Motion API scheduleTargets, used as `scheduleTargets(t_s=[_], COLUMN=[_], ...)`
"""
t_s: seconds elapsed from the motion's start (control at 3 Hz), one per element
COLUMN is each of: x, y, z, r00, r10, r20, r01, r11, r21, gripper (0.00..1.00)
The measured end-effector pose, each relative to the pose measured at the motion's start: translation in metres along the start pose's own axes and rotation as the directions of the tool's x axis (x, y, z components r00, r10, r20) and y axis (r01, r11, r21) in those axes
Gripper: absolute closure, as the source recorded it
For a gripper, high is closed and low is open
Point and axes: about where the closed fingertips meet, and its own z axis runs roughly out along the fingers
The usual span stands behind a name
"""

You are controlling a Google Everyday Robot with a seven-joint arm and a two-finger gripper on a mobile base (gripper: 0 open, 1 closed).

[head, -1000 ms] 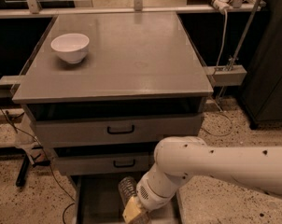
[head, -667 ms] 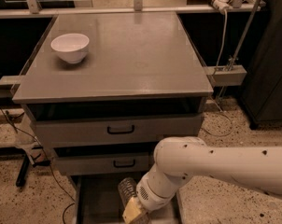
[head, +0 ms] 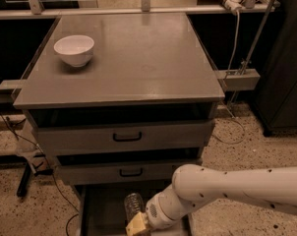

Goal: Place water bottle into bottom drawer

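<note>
Camera view, layout: I see a grey bench (head: pixel 138 58) with three drawers in its front; a white bowl (head: pixel 74 49) sits on its top, near the back left corner.
Upper drawers: the top drawer (head: pixel 163 135) and the middle drawer (head: pixel 89 173), both with black handles, look pushed in or nearly so.
Bottom drawer: the bottom drawer (head: pixel 102 208) is pulled out toward me at the lower edge of the view; the part of its floor that shows is dark and bare.
Arm: the white arm (head: pixel 227 188) comes in from the right and bends down over the open drawer.
Gripper: the gripper (head: pixel 137 226) is low over the drawer, right at the bottom edge of the view, with a yellowish part showing.
Water bottle: the water bottle (head: pixel 133 204) is a clear shape standing just above the gripper and touching it, inside the outline of the bottom drawer.
Gripper state: it is clamped on the bottle.
Done so far: by my reading the drawer is open and the bottle is already brought down into it.
Left to do: I judge that setting the bottle on the drawer floor, letting go and pulling the arm clear remain; I cannot confirm the bottle rests on the floor yet.
</note>
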Motion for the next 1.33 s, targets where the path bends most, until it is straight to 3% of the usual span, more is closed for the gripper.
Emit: scheduleTargets(t_s=[0.33,0.67,1.0,1.33], x=[-0.012,-0.012,-0.01,-0.022], y=[-0.022,-0.022,-0.032,-0.052], z=[0.033,0.033,0.064,0.105], r00=[0.995,0.995,0.988,0.973], r10=[0.083,0.083,0.142,0.219], r20=[0.06,0.06,0.057,0.073], r01=[-0.078,-0.078,-0.135,-0.207], r11=[0.9941,0.9941,0.9847,0.9675], r21=[-0.075,-0.075,-0.11,-0.145], gripper=[1.0,1.0,1.0,1.0])
